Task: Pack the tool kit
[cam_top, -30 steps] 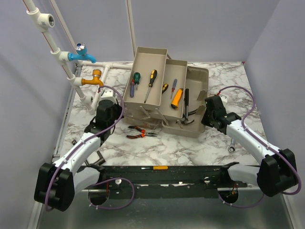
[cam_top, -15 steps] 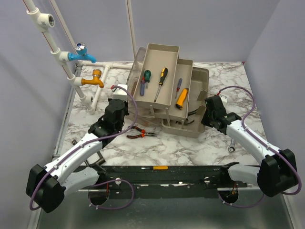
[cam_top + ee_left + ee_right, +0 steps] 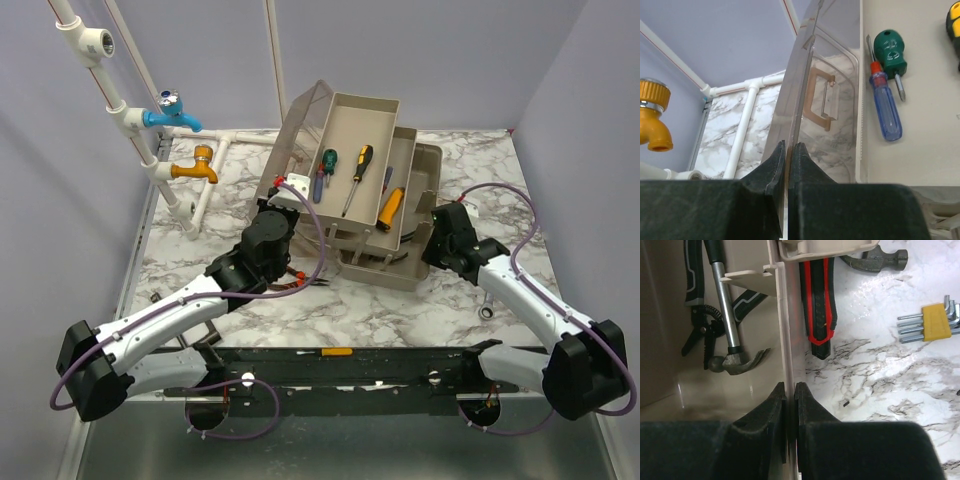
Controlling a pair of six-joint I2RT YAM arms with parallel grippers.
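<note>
Lid edge between left fingers, toolbox wall between right fingers.

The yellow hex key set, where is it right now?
The hex key set lies on the table at the right of the right wrist view, outside the toolbox, right of the red-and-black utility knife.
</note>
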